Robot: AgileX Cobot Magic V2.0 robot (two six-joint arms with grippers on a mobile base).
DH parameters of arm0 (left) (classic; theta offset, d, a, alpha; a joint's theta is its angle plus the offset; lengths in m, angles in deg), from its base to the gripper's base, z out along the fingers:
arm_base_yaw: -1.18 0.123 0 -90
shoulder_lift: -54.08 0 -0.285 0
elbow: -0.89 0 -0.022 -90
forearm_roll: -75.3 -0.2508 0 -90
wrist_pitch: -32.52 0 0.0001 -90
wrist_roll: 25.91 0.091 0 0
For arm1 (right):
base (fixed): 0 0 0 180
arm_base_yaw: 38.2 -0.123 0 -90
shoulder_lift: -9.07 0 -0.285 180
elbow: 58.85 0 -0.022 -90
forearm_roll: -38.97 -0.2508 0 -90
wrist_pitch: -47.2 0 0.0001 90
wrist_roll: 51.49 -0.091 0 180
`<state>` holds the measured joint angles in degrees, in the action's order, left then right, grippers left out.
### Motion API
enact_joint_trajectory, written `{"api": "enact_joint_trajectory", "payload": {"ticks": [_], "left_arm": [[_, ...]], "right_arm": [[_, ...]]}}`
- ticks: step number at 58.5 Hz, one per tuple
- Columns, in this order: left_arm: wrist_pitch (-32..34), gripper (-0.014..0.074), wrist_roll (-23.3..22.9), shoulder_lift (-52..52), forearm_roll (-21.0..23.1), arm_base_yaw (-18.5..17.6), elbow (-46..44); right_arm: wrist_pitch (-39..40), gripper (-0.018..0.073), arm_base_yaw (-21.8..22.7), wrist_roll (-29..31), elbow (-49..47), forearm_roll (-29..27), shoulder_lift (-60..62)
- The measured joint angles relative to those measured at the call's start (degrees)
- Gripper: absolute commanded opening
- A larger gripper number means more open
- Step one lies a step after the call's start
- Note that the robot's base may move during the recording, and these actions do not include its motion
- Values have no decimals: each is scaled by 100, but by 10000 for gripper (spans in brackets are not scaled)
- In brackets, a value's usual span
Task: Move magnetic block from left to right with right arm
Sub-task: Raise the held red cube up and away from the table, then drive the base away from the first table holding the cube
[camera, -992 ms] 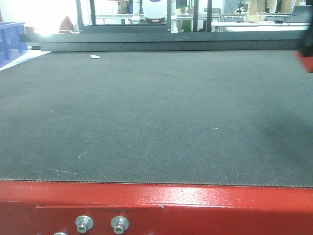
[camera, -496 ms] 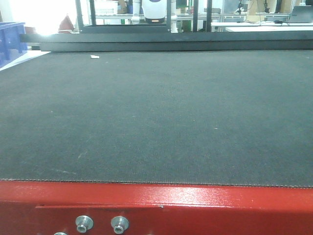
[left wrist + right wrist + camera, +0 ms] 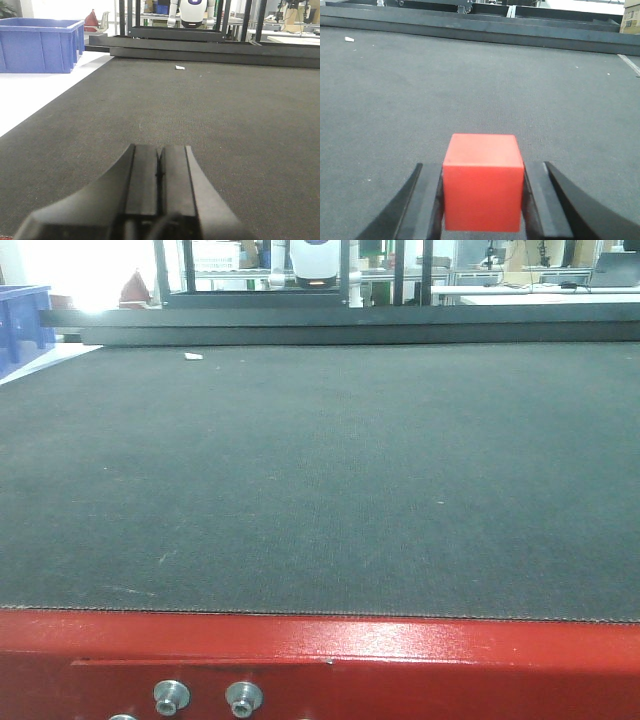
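Right gripper [image 3: 483, 210] holds the small matte bright-red cube [image 3: 482, 175] by two opp. faces, so it cannot slip in carry. Left gripper [image 3: 159, 172] (not needed here) sits closed, empty.

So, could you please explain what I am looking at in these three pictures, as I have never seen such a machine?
It is a robot with two arms. The front view looks across a red-edged table covered by a dark mat; neither arm shows there. The other two cameras ride on the wrists. The left one shows the left gripper shut with nothing in it, and a blue bin off to the left of the mat. The right one shows the right gripper shut on a small red block. A small white scrap lies at the mat's far side. Whether the block is lifted or resting, I cannot tell.
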<state>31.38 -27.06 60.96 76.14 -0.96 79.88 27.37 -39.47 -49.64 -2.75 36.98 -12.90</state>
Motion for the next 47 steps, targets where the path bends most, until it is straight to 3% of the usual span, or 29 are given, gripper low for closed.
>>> {"api": "enact_joint_trajectory", "payload": {"ticks": [47], "left_arm": [[0,-117,0,0,0,0,0]], "right_arm": [[-66,387,0,0,10,-12,4]]}}
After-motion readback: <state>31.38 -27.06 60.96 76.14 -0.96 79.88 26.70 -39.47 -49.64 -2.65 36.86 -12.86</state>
